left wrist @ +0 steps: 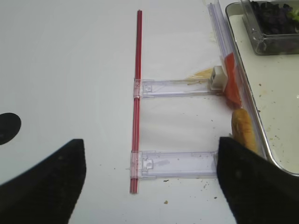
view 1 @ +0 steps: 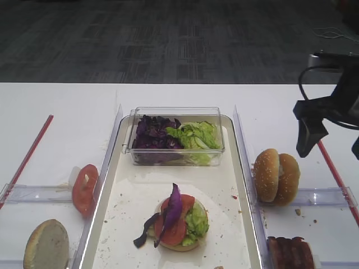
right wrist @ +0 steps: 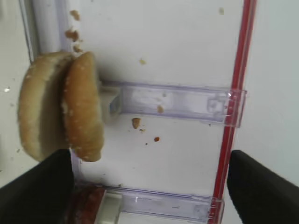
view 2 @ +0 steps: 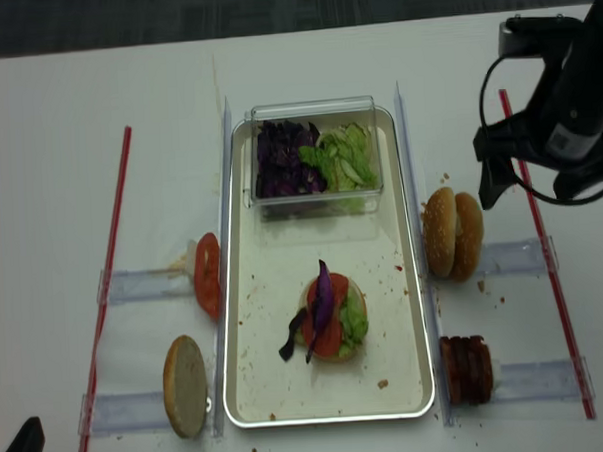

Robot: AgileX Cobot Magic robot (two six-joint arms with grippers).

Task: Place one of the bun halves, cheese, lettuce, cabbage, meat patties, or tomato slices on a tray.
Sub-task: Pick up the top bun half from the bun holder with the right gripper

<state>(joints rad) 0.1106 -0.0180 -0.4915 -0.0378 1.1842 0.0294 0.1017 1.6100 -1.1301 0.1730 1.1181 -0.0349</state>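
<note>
The white table (view 1: 61,112) fills most of the view. In its middle lies the long cream tray (view 2: 251,388) with a shiny rim and crumbs on it. At the far end of the tray sits a clear plastic box (view 2: 316,150). The dark purple cabbage (view 2: 282,159) fills the left side of the box and the light green lettuce (view 2: 343,156) fills the right side.

Near the front end of the tray sits a half-built burger (view 2: 328,320), a bun bottom with lettuce, a red tomato slice and a purple strip on top.

Just past the right edge of the tray two bun tops (view 2: 454,234) stand on edge, pressed together. Nearer the front right corner the dark meat patties (view 2: 467,369) stand on edge too. By the left edge of the tray tomato slices (view 2: 208,275) stand up, and a pale bun half (view 2: 185,385) stands near the front left corner.

The right gripper (view 2: 555,187) hangs above the table, to the right of the bun tops and apart from them. Its fingers are spread wide and hold nothing. The left gripper (left wrist: 149,182) hangs over the left side of the table, wide too, holding nothing.
</note>
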